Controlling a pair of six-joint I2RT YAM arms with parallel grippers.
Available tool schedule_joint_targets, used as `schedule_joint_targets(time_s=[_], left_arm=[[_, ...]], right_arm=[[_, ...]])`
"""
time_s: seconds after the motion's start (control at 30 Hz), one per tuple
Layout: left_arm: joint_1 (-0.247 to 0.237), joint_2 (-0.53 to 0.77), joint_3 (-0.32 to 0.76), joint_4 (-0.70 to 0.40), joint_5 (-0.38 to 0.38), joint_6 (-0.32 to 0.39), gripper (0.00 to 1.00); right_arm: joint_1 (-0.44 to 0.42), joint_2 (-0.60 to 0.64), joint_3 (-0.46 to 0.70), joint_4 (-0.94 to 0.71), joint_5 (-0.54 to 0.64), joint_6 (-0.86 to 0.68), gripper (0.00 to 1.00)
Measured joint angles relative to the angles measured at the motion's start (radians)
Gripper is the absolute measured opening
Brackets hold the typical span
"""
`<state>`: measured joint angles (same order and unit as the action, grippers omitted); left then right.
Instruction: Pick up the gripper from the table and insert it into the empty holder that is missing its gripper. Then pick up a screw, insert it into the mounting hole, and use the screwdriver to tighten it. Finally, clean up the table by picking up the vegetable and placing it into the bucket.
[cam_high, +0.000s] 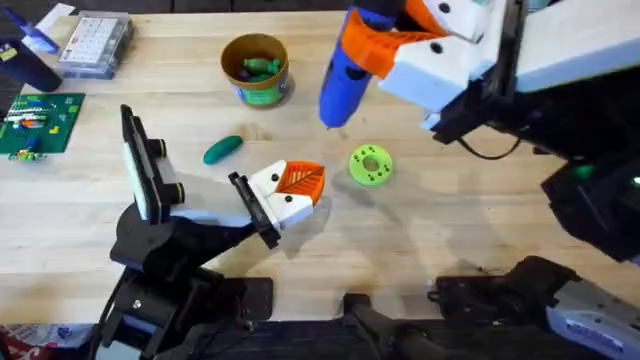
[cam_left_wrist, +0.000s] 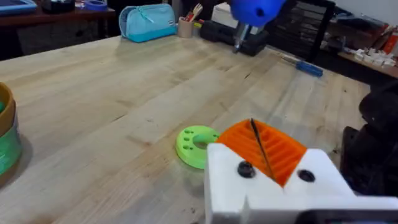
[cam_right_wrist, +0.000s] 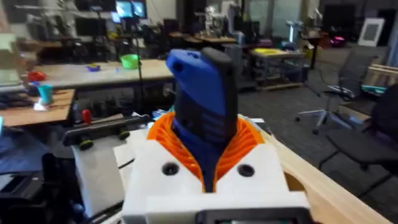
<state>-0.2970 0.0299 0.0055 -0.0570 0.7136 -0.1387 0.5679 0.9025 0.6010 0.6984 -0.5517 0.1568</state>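
From overhead, the left arm lies low across the near left of the table (cam_high: 90, 215), its white-and-orange left gripper (cam_high: 292, 190) pointing right near the middle. Its orange ribbed fingers lie together with no gap visible and nothing between them. The vegetable (cam_high: 222, 149) lies on the wood just to the far left of that gripper. The bucket (cam_high: 256, 68) stands farther back, with green things inside. A lime-green disc (cam_high: 370, 165) lies just to the right of the left gripper. The right arm rises high from the right side, large under the camera; its right gripper (cam_high: 385, 45) is clamped on the screwdriver (cam_high: 345, 80), which hangs above the table with its tip down, between the bucket and the disc.

In the left wrist view, the left gripper's orange pads (cam_left_wrist: 264, 149) meet along a thin dark line. The disc (cam_left_wrist: 196, 146) lies close beside them, and the bucket's wall (cam_left_wrist: 7, 140) is at the edge. The screwdriver's blue body (cam_left_wrist: 255, 9) hangs farther off, its thin metal tip above the wood.

In the right wrist view, the right gripper's orange fingers (cam_right_wrist: 249, 140) press on both sides of the blue screwdriver (cam_right_wrist: 202, 106), held upright.
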Motion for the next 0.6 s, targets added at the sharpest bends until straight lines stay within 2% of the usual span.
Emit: schedule_joint_targets(time_s=[0.2,0.6], left_arm=[[0.000,0.000,0.000,0.000,0.000,0.000,0.014],[0.000,0.000,0.000,0.000,0.000,0.000,0.014]], right_arm=[[0.067,0.099,-0.002,0.221,0.010,0.125,0.049],[0.180,0.171,-0.002,0.248,0.081,0.209,0.048]])
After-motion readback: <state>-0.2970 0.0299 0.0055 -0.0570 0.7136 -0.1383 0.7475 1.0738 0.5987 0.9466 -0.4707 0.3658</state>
